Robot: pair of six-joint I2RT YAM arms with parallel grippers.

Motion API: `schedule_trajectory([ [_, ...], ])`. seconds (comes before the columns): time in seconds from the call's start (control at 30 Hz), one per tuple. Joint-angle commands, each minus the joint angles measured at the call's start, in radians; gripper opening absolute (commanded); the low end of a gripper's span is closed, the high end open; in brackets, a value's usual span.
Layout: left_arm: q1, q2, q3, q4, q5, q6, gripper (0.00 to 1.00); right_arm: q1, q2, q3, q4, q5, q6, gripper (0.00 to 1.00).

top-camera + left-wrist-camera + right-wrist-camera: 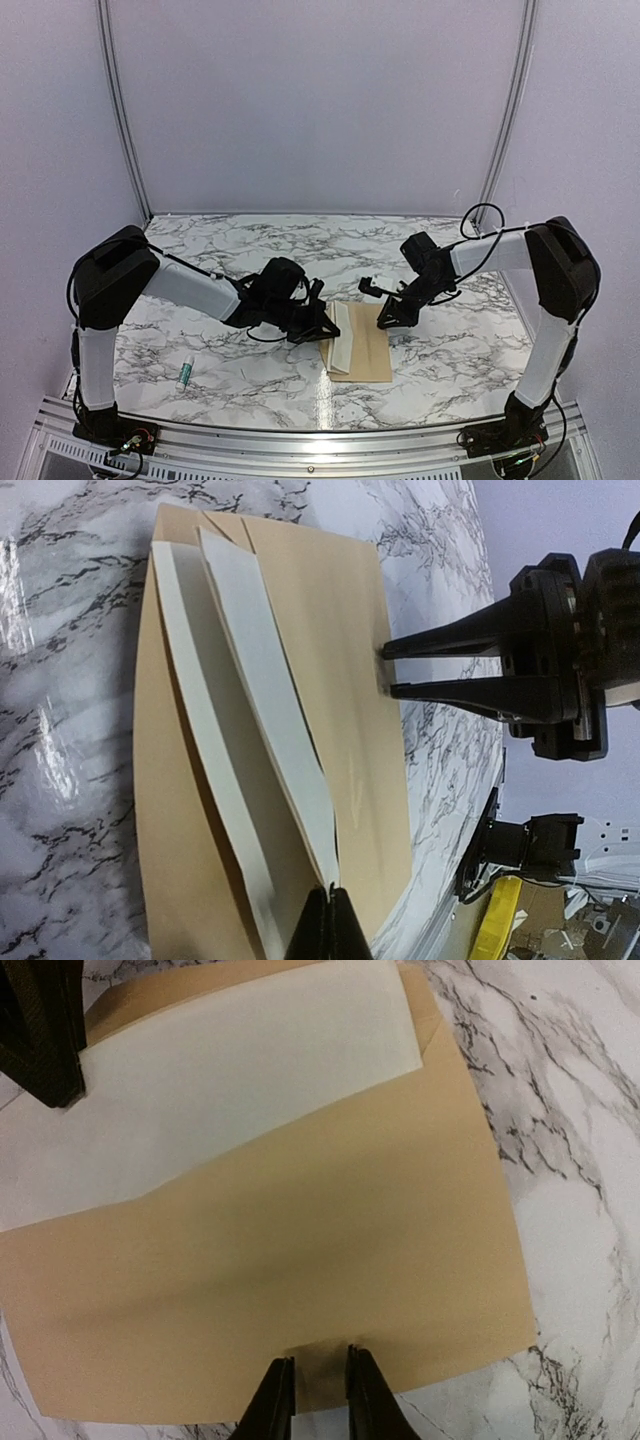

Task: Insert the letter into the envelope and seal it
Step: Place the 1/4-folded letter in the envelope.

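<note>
Top view: L tool (pixel 322 330) pinching letter (pixel 341 338), R tool (pixel 385 322) narrow on envelope (pixel 367 350) edge; no legible writing.

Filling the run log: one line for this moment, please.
phase: inserting | left gripper: shut on letter | right gripper: slightly open at envelope edge | letter: partly inside | flap: unsealed

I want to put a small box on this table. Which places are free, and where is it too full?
Free: the far marble table behind both arms, and the near right, beside the envelope. Near left holds a small tube. Crowded: the centre, where the left gripper and right gripper meet over the envelope and the letter.
</note>
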Motion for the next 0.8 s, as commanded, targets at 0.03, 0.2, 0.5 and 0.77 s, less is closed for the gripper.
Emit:
schedule_trajectory([
  [0.03, -0.003, 0.000, -0.022, 0.052, -0.014, -0.008, 0.00, 0.004, -0.039, -0.028, -0.111, 0.020, 0.012, 0.22],
  [0.2, -0.001, 0.016, -0.022, 0.060, 0.003, -0.005, 0.00, 0.003, -0.142, -0.052, -0.131, 0.092, -0.005, 0.25],
  [0.5, -0.001, 0.070, 0.006, 0.063, 0.017, -0.012, 0.00, 0.031, -0.118, -0.134, -0.125, 0.106, -0.010, 0.25],
  [0.77, -0.004, 0.099, 0.034, 0.066, 0.021, -0.014, 0.00, 0.081, -0.076, -0.139, -0.118, 0.091, 0.001, 0.24],
])
